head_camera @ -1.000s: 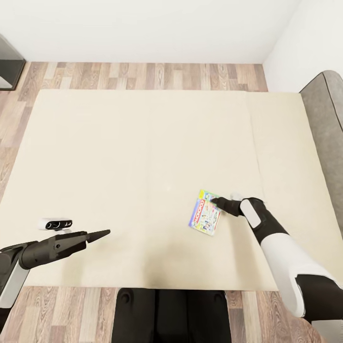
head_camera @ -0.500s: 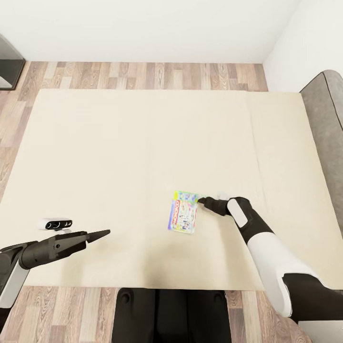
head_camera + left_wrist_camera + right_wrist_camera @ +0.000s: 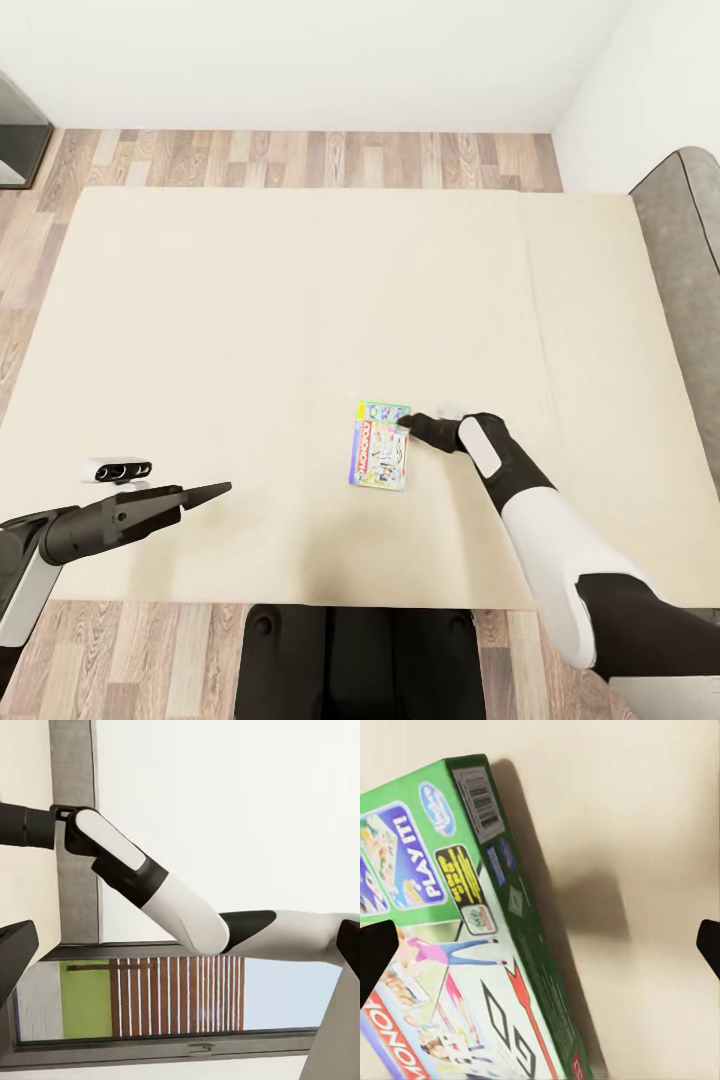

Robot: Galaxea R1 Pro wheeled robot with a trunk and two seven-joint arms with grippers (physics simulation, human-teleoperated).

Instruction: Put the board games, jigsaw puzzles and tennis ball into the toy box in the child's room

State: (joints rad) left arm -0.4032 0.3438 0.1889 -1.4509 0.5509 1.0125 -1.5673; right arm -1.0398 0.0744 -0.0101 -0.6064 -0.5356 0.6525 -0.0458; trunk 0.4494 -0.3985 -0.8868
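A single board game (image 3: 380, 457) lies flat on the bed (image 3: 250, 330), in the part of the mattress nearer the robot's edge and somewhat toward the headboard (image 3: 690, 260) side. Its lid is pale with a red banner and a green strip along the end that faces the far edge. The right gripper (image 3: 405, 422) sits at the box's far corner on the headboard side, its dark tips touching or just over the green strip — the head view is too small to settle which. In the right wrist view the game box (image 3: 457, 945) looks tilted, its green side wall with a barcode facing sideways and casting a shadow on the cream sheet, and the two fingertips (image 3: 375, 949) stand wide apart at the picture's edges with the box's corner between them; the gripper is spread open, not clamped on anything.

The left gripper (image 3: 215, 491) hangs over the mattress near the robot's edge, well apart from the game, its dark fingers drawn to a point in the head view. The left wrist view shows fingertips (image 3: 16, 952) at both edges of the frame, apart — so I cannot tell its state for sure.

A seam (image 3: 535, 310) runs across the mattress toward the headboard side, beyond the game. Wood floor (image 3: 300, 158) borders the bed's far edge.
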